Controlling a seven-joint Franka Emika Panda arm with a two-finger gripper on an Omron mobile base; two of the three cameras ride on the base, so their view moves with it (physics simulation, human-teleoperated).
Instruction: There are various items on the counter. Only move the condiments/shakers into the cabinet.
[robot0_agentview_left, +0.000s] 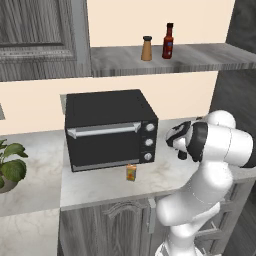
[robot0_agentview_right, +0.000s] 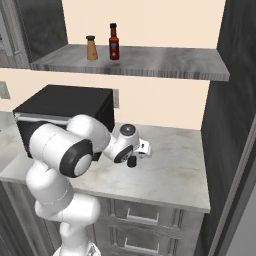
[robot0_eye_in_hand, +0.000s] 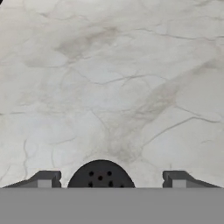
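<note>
The tan-orange shaker (robot0_agentview_left: 146, 48) (robot0_agentview_right: 92, 48) and the slim red sauce bottle (robot0_agentview_left: 168, 41) (robot0_agentview_right: 114, 42) stand side by side on the cabinet's grey shelf board (robot0_agentview_left: 205, 55) (robot0_agentview_right: 170, 62). The short black shaker (robot0_agentview_right: 131, 161) (robot0_eye_in_hand: 100, 177) stands on the marbled counter (robot0_agentview_right: 175, 165) to the right of the oven. My gripper (robot0_agentview_right: 142, 150) (robot0_eye_in_hand: 111, 178) points down just above it and is open. Its fingertips (robot0_eye_in_hand: 45, 178) stand wide on either side of the shaker's perforated top. The tiny orange-yellow carton (robot0_agentview_left: 131, 172) sits on the counter in front of the oven.
The black toaster oven (robot0_agentview_left: 110, 127) (robot0_agentview_right: 65, 107) takes up the counter's left part. A panelled cabinet door (robot0_agentview_left: 40, 35) hangs at the upper left. A potted plant (robot0_agentview_left: 10, 167) stands at the far left. A dark tall unit (robot0_agentview_right: 235, 125) walls the right side.
</note>
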